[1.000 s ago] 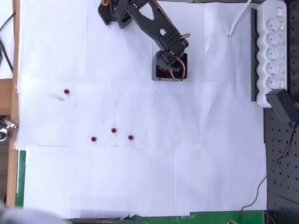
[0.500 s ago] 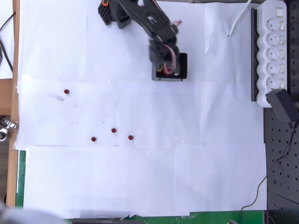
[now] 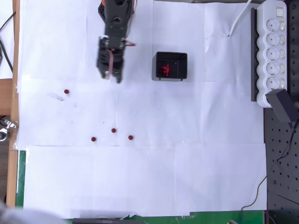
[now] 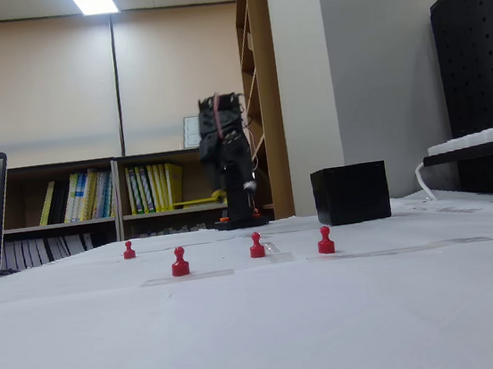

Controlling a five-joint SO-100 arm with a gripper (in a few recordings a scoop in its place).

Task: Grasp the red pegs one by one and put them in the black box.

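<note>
Standing on the white paper are four red pegs [image 3: 113, 130], the leftmost alone, three clustered nearer. Hanging above them, the gripper [image 3: 108, 74] is carrying nothing; its opening is unclear. Rightward, the black box [image 3: 182, 59] is holding dropped pegs.

Overhead looks straight down; fixed view low at table level — both share black box [image 3: 171, 66] [image 4: 350, 193].

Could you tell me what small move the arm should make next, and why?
Probably swing on toward the lone tiny red peg at the overhead view's left and lower over it. The gripper hangs above bare paper, apparently empty, while four red pegs stand loose and the small square black box already holds some.
</note>
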